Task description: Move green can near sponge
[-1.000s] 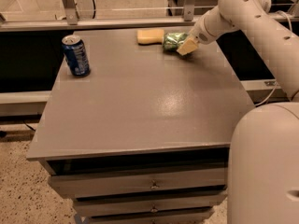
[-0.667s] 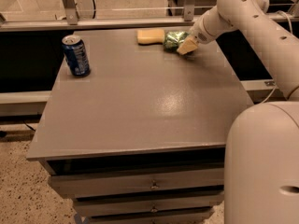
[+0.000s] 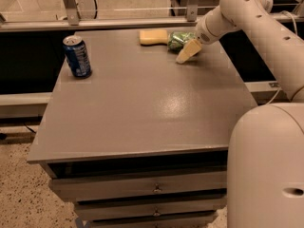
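The green can (image 3: 175,39) lies on its side at the far edge of the grey table (image 3: 142,108). Its left end is right beside the pale yellow sponge (image 3: 153,36), touching it or nearly so. My gripper (image 3: 186,50) reaches in from the right and sits at the can's right end, low over the tabletop. A cream part of the gripper shows in front of the can, and the rest of it is hidden behind the can and wrist.
A dark blue can (image 3: 77,56) stands upright near the table's far left corner. A metal rail (image 3: 95,23) runs behind the table. My white arm and base (image 3: 266,165) fill the right side. Drawers (image 3: 142,189) sit under the tabletop.
The gripper has opened wider, staying in place. The green can and the sponge stay where they were.
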`<action>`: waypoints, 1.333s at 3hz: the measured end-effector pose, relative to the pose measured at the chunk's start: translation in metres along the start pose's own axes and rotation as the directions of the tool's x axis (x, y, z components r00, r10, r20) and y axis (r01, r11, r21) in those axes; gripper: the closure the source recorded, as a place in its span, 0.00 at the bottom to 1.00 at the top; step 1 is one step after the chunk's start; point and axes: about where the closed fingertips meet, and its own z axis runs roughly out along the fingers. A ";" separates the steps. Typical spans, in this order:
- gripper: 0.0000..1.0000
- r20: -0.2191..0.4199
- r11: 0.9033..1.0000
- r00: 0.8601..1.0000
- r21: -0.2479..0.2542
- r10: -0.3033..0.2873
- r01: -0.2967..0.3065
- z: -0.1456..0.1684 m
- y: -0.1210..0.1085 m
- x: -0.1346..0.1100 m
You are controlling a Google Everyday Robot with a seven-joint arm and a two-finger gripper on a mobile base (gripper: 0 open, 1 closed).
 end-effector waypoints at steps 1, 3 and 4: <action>0.00 0.016 1.000 1.000 -0.009 0.000 0.000 -0.008 0.002 -0.003; 0.00 0.186 0.992 0.981 -0.123 0.060 -0.037 -0.097 0.014 0.005; 0.00 0.298 0.982 0.950 -0.187 0.093 -0.037 -0.172 0.026 0.037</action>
